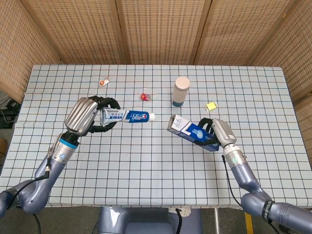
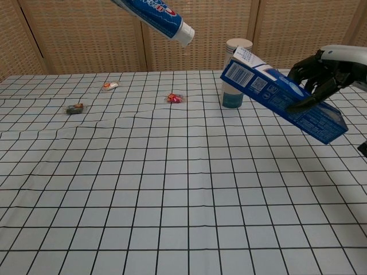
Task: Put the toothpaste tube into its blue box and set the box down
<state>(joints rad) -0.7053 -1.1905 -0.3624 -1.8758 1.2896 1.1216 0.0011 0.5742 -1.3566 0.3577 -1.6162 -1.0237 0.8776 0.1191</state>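
My left hand [image 1: 90,115] grips the blue and white toothpaste tube [image 1: 127,116] by its flat end, held in the air with the white cap pointing right. In the chest view only the tube [image 2: 155,12] shows, at the top edge. My right hand [image 1: 213,132] holds the blue box [image 1: 190,132] above the table, tilted, its open flap end facing left toward the cap. The chest view shows the box [image 2: 281,101] slanting down to the right with the hand [image 2: 324,71] around its far end. A small gap separates cap and box mouth.
A white and blue cylindrical bottle [image 1: 181,91] stands behind the box. A yellow block [image 1: 211,106] lies to its right. Small wrapped candies [image 1: 145,97] [image 1: 103,82] lie at the back left, another [image 2: 74,108] further left. The checked tablecloth [image 1: 156,185] covers the table.
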